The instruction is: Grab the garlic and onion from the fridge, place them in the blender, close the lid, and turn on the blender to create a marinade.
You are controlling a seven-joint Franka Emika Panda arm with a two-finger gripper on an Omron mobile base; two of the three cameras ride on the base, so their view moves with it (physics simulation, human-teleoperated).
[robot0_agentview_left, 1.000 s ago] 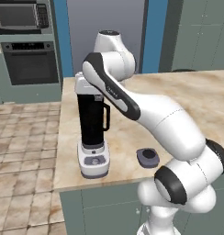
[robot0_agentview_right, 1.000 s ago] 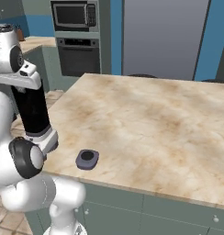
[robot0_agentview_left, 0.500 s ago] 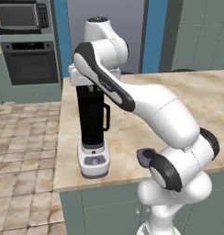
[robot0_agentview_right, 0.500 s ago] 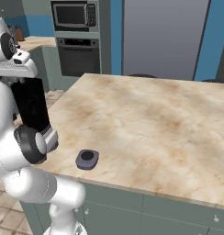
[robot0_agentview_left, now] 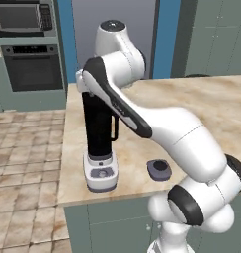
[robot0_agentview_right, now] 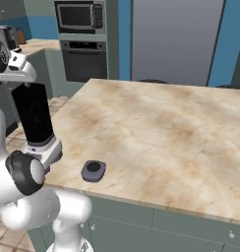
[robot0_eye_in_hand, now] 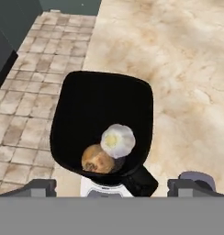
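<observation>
Item 1, blender (robot0_agentview_left: 99,136): black jar w/ side handle on light-grey base, upright near the left front corner of the counter (robot0_agentview_right: 156,128). I see the jar top uncovered from the hand cam.

Item 2, garlic (robot0_eye_in_hand: 117,140): white bulb inside the jar, down at the bottom, touching the onion.

Item 3, onion (robot0_eye_in_hand: 97,159): brown, also in the jar bottom, partly under the garlic in my hand view.

Item 4, lid (robot0_agentview_left: 159,169): small dark-grey cap w/ raised centre, lying on the counter just beside the blender base, on its right in the left base view; not on the jar. Also in the right base view (robot0_agentview_right: 93,170), near the counter's front edge.

Item 5, gripper (robot0_eye_in_hand: 113,187): hangs straight above the jar mouth, pointing down into it. Fingertips (robot0_eye_in_hand: 40,187) spread wide, one each side of the hand view, nothing between them; holding nothing.

Item 6, oven (robot0_agentview_left: 30,66) w/ microwave (robot0_agentview_left: 22,17) above it: back left wall, well apart from the counter.

Item 7, tan tiled floor (robot0_agentview_left: 23,163): left of the counter.
</observation>
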